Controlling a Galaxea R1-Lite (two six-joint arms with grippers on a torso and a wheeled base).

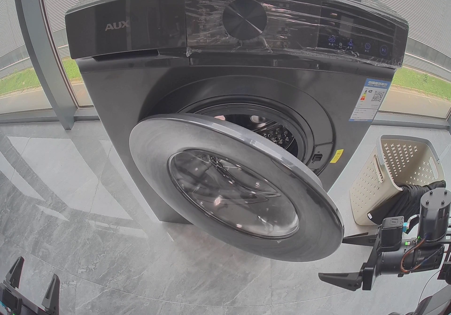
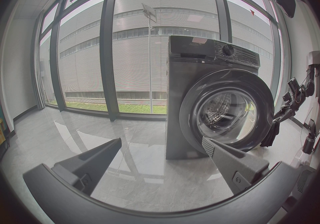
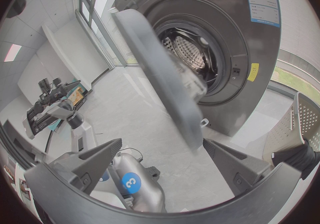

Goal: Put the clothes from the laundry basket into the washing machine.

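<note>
The dark grey washing machine (image 1: 141, 90) stands with its round door (image 1: 305, 208) swung partly open, and the steel drum (image 1: 265, 125) shows behind it. A cream laundry basket (image 1: 404, 156) sits on the floor to the machine's right, with a dark garment (image 1: 408, 198) draped over its front rim. My right gripper (image 1: 351, 259) hangs open and empty just right of the door's edge, in front of the basket. In the right wrist view the door (image 3: 160, 77) is edge-on between the open fingers (image 3: 106, 154), with the basket (image 3: 296, 121) and garment (image 3: 296, 158) beside them. My left gripper (image 1: 35, 276) is open and empty, low at the left.
Glossy grey tiled floor (image 1: 70, 189) spreads to the left of the machine and in front of it. Floor-to-ceiling windows with dark frames (image 1: 42, 48) stand behind the machine. The open door juts far out over the floor toward me.
</note>
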